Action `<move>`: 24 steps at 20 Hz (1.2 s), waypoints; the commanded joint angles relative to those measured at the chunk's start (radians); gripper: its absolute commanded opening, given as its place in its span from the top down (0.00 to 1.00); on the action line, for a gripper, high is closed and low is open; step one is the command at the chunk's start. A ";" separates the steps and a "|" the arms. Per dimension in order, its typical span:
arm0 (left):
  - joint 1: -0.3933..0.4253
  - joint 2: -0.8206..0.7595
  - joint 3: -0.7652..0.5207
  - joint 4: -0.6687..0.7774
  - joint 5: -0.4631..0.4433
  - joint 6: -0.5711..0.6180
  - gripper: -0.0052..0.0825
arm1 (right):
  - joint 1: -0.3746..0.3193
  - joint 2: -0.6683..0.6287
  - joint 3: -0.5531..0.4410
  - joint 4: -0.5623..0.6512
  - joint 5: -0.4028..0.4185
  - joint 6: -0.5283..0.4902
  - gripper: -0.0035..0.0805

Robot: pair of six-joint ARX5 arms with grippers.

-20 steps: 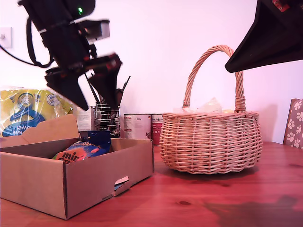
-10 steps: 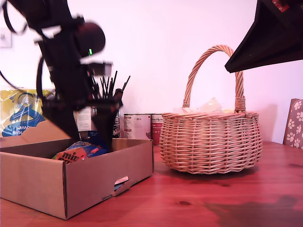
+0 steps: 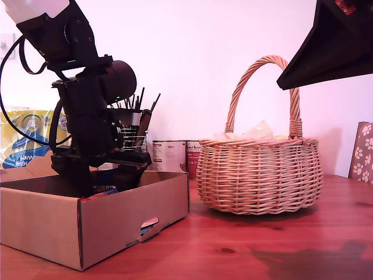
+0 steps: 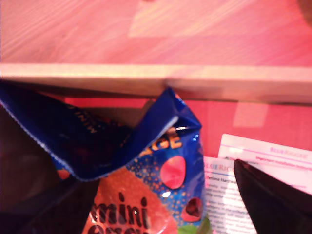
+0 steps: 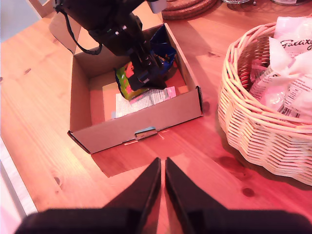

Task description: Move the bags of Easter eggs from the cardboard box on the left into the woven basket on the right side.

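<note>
my first gripper point(image 4: 161, 204) is reaching into the cardboard box point(image 3: 125, 219), fingers spread wide and straddling the mini egg bag point(image 4: 146, 195) directly below; my second gripper point(image 5: 162, 168), pinched closed, is hanging well apart.

Crumpled blue-orange "mini" bag point(image 4: 146, 195) in cardboard box point(image 3: 116, 219); woven basket point(image 3: 259, 175) apparently part-filled

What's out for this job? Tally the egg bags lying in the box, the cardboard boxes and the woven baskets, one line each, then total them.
Egg bag: 1
Cardboard box: 1
Woven basket: 1
Total: 3
</note>
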 commanded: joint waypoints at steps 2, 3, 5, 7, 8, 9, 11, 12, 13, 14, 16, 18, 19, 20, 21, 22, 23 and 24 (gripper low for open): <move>0.002 0.043 -0.006 -0.031 0.006 -0.009 0.25 | -0.002 0.006 -0.023 0.005 0.001 0.000 0.96; 0.005 0.043 -0.006 -0.040 0.006 -0.010 0.44 | -0.002 0.006 -0.023 0.005 0.000 0.000 0.96; 0.008 0.043 -0.006 -0.042 0.016 -0.002 0.70 | -0.002 0.006 -0.023 0.005 0.000 0.000 0.96; 0.008 0.043 -0.006 -0.036 0.015 0.009 0.75 | -0.002 0.006 -0.023 0.004 0.000 0.001 0.96; 0.008 0.043 -0.006 -0.032 0.015 0.010 0.76 | -0.002 0.006 -0.023 0.003 0.000 0.001 0.96; 0.008 0.043 -0.006 -0.030 0.015 0.010 0.76 | -0.002 0.006 -0.023 0.002 0.000 0.001 0.96; 0.008 0.042 -0.005 -0.028 0.015 0.010 0.78 | -0.002 0.006 -0.023 0.000 0.000 0.001 0.96; 0.008 0.041 -0.003 -0.032 0.015 0.010 0.79 | -0.002 0.006 -0.023 -0.002 0.000 0.001 0.96; 0.008 0.038 0.002 -0.045 0.015 0.016 0.80 | -0.002 0.006 -0.023 -0.002 0.000 0.001 0.96; 0.008 0.029 0.005 -0.061 0.014 0.034 0.80 | -0.002 0.006 -0.023 -0.002 0.000 0.001 0.96; 0.008 -0.006 0.005 -0.088 0.015 0.040 0.80 | -0.002 0.006 -0.023 -0.002 0.001 0.001 0.96; 0.008 -0.061 0.005 -0.113 0.019 0.056 0.80 | -0.002 0.006 -0.023 -0.002 0.001 0.000 0.96; 0.008 -0.096 0.005 -0.130 0.019 0.063 0.80 | -0.002 0.006 -0.023 -0.002 0.001 0.000 0.96; 0.008 -0.134 0.005 -0.143 0.027 0.072 0.80 | -0.002 0.006 -0.023 -0.002 0.005 0.000 0.97; 0.008 -0.177 0.005 -0.155 0.046 0.085 0.80 | -0.002 0.006 -0.023 -0.002 0.024 0.001 0.97; 0.008 -0.218 0.005 -0.156 0.073 0.095 0.80 | -0.002 0.006 -0.023 -0.002 0.047 0.001 0.97; 0.007 -0.262 0.005 -0.153 0.105 0.109 0.80 | -0.003 0.006 -0.023 -0.002 0.071 0.001 0.97; 0.006 -0.304 0.005 -0.137 0.155 0.115 0.80 | -0.004 0.005 -0.023 -0.001 0.087 0.001 0.97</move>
